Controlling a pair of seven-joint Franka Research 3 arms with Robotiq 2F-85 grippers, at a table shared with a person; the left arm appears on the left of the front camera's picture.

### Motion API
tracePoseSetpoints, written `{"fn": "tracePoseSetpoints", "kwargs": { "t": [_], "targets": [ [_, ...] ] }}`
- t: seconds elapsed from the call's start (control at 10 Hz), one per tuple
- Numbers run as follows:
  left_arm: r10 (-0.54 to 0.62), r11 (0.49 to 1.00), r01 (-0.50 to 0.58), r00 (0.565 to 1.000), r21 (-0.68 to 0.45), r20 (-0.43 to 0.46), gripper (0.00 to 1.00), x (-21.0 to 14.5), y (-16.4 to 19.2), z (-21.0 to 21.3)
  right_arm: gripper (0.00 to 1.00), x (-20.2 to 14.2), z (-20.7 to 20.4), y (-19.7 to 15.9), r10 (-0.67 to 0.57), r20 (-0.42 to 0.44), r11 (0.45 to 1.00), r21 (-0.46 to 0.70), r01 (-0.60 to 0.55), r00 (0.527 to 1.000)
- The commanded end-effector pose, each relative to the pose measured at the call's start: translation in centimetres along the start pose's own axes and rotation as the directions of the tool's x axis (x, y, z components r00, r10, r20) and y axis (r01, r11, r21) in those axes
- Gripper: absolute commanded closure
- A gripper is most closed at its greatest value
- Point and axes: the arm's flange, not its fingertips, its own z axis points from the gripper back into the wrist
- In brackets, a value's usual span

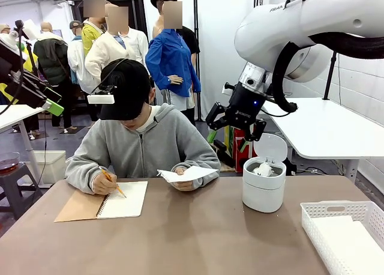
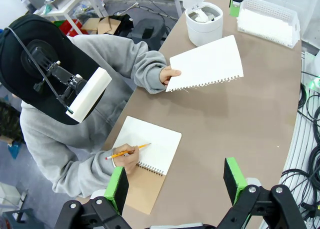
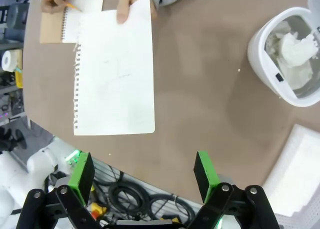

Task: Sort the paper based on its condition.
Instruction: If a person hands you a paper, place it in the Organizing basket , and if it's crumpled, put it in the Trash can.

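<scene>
— Fingers first: how do both sets stand?
— Left fingers [image 2: 173, 184] are spread wide with nothing between them, above the bench's left end. Right fingers [image 1: 236, 124] are spread too, empty, hanging over the far right part of the brown bench [image 1: 198, 233].
— Where's the paper?
— One flat white torn-edged sheet [image 3: 114, 69] is held by the person's hand [image 2: 169, 75] above the far edge. Their other hand [image 2: 126, 157] writes with a yellow pencil [image 2: 131, 150] in a brown-covered spiral notebook [image 2: 147, 159].
— Containers?
— A round white lidded bin [image 1: 264, 188], lid up, holds crumpled white wads [image 3: 295, 46]. A white lattice plastic basket [image 1: 336, 214] at the near right corner holds flat white sheets [image 1: 354, 242].
</scene>
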Motion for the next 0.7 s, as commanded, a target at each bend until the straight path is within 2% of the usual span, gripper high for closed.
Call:
{"fn": "tracePoseSetpoints", "kwargs": {
  "t": [0.0, 0.1, 0.3, 0.6],
  "targets": [
    [-0.011, 1.0, 0.011, 1.0, -0.013, 0.011, 0.0, -0.3, 0.1, 0.1, 0.0, -0.1, 0.2, -0.3, -0.021, -0.015, 1.0, -0.003, 0.021, 1.0],
    [-0.011, 1.0, 0.011, 1.0, -0.013, 0.011, 0.0, -0.3, 0.1, 0.1, 0.0, 0.0, 0.0, 0.0, 0.0, 0.0, 1.0, 0.0, 0.0, 1.0],
    [-0.011, 1.0, 0.011, 1.0, -0.013, 0.011, 0.0, -0.3, 0.1, 0.1, 0.0, 2.8, -3.1, -0.4, -0.075, -0.073, 0.988, 0.126, 0.084, 0.994],
    [-0.011, 1.0, 0.011, 1.0, -0.013, 0.011, 0.0, -0.3, 0.1, 0.1, 0.0, 5.3, -6.7, -0.8, -0.187, -0.149, 0.964, 0.164, 0.211, 0.971]
  ]
}}
